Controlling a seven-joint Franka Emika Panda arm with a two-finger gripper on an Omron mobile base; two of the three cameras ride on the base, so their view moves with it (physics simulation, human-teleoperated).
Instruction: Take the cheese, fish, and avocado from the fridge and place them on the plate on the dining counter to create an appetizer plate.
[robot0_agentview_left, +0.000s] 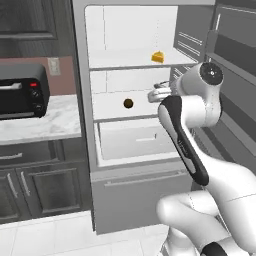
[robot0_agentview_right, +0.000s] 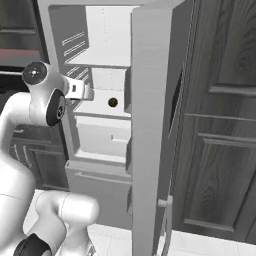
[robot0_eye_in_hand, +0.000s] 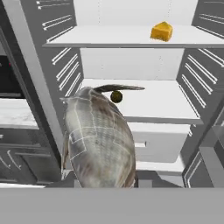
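Note:
In the hand view the grey-brown fish (robot0_eye_in_hand: 100, 135) looms large and close, its thin tail pointing toward the fridge, and my gripper (robot0_agentview_left: 156, 93) is shut on it. The hand hangs in front of the open fridge (robot0_agentview_left: 82, 115), level with the middle shelf. The yellow-orange cheese (robot0_agentview_left: 158, 57) wedge sits on the upper shelf, at the right in the hand view (robot0_eye_in_hand: 161, 31). The dark avocado (robot0_agentview_left: 128, 103) rests on the middle shelf (robot0_agentview_right: 113, 102), just beyond the fish's tail (robot0_eye_in_hand: 116, 96). The plate and the dining counter are out of view.
A black toaster oven (robot0_agentview_left: 22, 91) stands on a marble worktop (robot0_agentview_left: 45, 122) left of the fridge, over dark cabinets. A white drawer (robot0_agentview_left: 135, 140) sits under the middle shelf. The open fridge door (robot0_agentview_right: 150, 130) stands edge-on at the right, beside dark tall cupboards (robot0_agentview_right: 225, 125).

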